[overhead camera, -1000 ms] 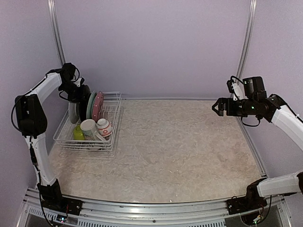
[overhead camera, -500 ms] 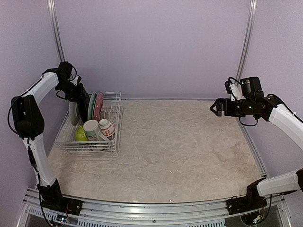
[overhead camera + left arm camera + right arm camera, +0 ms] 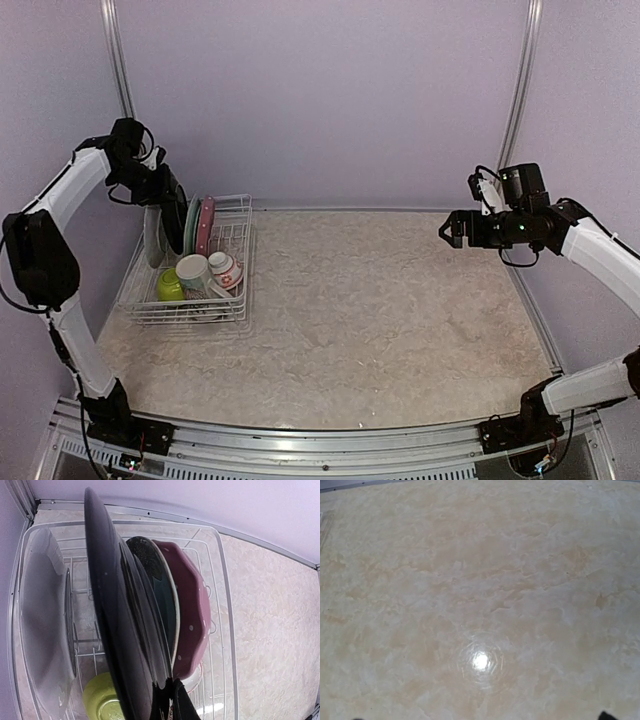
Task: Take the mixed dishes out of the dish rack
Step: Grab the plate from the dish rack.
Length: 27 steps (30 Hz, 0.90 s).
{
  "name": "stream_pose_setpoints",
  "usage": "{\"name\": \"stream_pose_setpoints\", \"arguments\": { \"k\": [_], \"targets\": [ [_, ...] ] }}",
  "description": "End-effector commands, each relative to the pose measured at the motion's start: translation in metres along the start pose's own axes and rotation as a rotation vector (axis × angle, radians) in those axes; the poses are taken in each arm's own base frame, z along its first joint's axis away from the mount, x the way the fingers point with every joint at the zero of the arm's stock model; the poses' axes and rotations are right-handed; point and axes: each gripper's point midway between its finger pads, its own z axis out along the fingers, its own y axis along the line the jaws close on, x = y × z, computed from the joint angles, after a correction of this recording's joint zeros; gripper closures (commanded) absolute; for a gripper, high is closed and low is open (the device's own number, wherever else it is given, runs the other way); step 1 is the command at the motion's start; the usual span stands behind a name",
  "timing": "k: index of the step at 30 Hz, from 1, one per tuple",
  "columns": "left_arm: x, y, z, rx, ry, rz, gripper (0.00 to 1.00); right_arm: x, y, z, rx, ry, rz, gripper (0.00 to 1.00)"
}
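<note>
The white wire dish rack (image 3: 238,300) stands at the table's left and also shows in the left wrist view (image 3: 225,600). My left gripper (image 3: 160,186) is shut on the rim of the black plate (image 3: 176,208), held upright above the rack's back slots; in the left wrist view its fingers (image 3: 167,700) pinch the plate (image 3: 107,605). A grey plate (image 3: 40,625), a teal plate (image 3: 165,595) and a pink dotted plate (image 3: 192,610) stand beside it. A cream mug (image 3: 190,272), a lime bowl (image 3: 168,287) and a small white-and-red bowl (image 3: 224,268) sit in front. My right gripper (image 3: 450,228) is open and empty, high at the right.
The purple back wall and a metal rail (image 3: 120,80) stand close behind the left arm. The marble tabletop (image 3: 380,310) stretches right of the rack. The right wrist view shows only bare tabletop (image 3: 480,605) with a light glare.
My left gripper has risen and moved left with the black plate in it. The rack has shifted slightly. My right arm has edged a little left.
</note>
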Motion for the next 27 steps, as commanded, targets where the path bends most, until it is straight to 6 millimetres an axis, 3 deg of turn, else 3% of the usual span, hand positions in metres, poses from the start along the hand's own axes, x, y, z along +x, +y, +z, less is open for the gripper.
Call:
{"name": "stream_pose_setpoints", "arguments": {
  "k": [1,4,14,21,27],
  "targets": [
    [-0.032,-0.002,-0.054,-0.094,-0.188,0.033,1.0,-0.012,0.006,-0.004,-0.011,-0.034,0.002,0.0],
    [-0.034,-0.001,-0.064,-0.121,-0.21,0.043,1.0,-0.012,0.007,-0.004,-0.012,-0.03,0.0,0.0],
    [-0.029,-0.06,-0.1,-0.095,-0.279,0.163,1.0,-0.006,0.002,0.002,0.007,-0.019,0.026,0.0],
    [-0.003,-0.139,-0.11,-0.071,-0.309,0.368,1.0,0.004,-0.008,0.012,0.064,0.017,0.079,0.0],
    [0.034,-0.23,-0.114,-0.079,-0.387,0.63,1.0,0.006,-0.017,0.016,0.114,0.028,0.153,0.0]
  ]
}}
